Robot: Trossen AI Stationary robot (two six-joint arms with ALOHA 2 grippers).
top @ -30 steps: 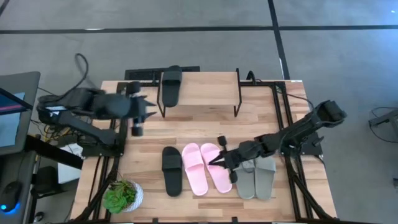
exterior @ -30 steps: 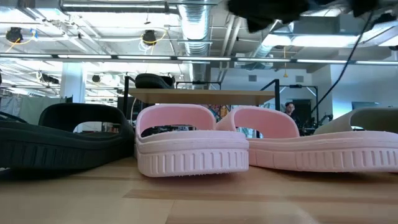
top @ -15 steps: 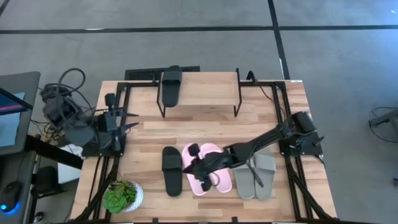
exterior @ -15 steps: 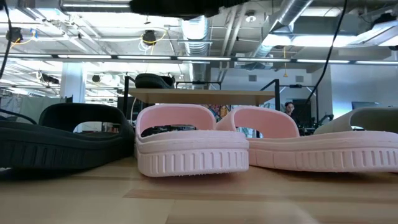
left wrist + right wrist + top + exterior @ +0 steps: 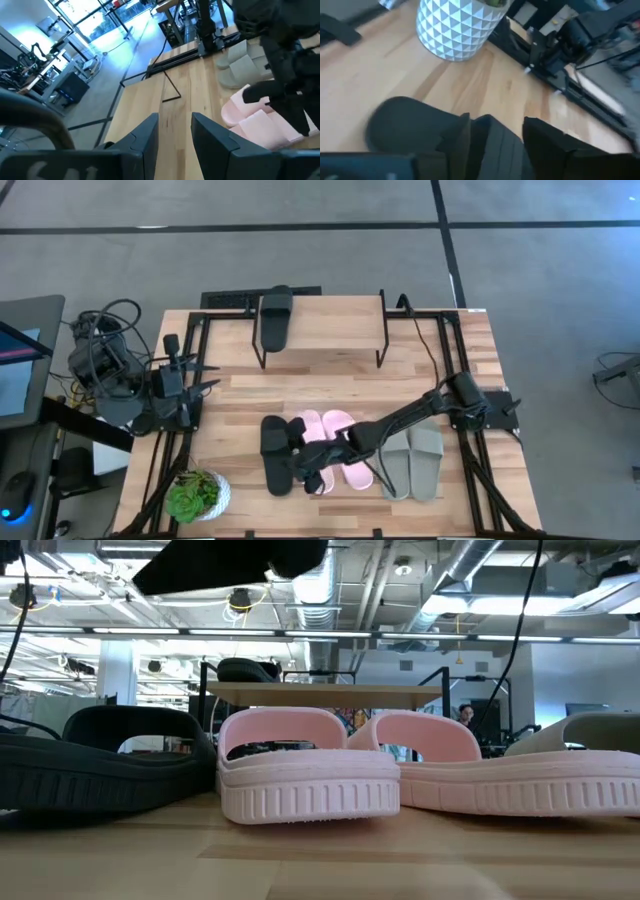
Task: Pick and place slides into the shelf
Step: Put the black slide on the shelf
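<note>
My right gripper (image 5: pixel 292 463) (image 5: pixel 492 142) hovers open above the black slide (image 5: pixel 273 455) (image 5: pixel 410 120), which lies sole down at the table's near left; in the low view the gripper (image 5: pixel 230 560) hangs well above it. The pink slides (image 5: pixel 340 428) (image 5: pixel 310 775) and the grey-green slides (image 5: pixel 425 460) lie beside it in a row. A second black slide (image 5: pixel 275 315) rests on the left end of the shelf's plank top (image 5: pixel 335 315) (image 5: pixel 320 695). My left gripper (image 5: pixel 205 375) (image 5: pixel 175 132) waits open at the table's left edge.
A potted plant in a white faceted pot (image 5: pixel 198 495) (image 5: pixel 455 25) stands at the near left corner, close to the black slide. Bare wood (image 5: pixel 330 385) lies between the shelf and the row of slides. Black frame rails run along both table sides.
My right gripper has swept toward the table's left edge, from above the pink pair to above the black slide, and its fingers have opened. My left arm has drawn back toward the table's left edge. No slide has moved.
</note>
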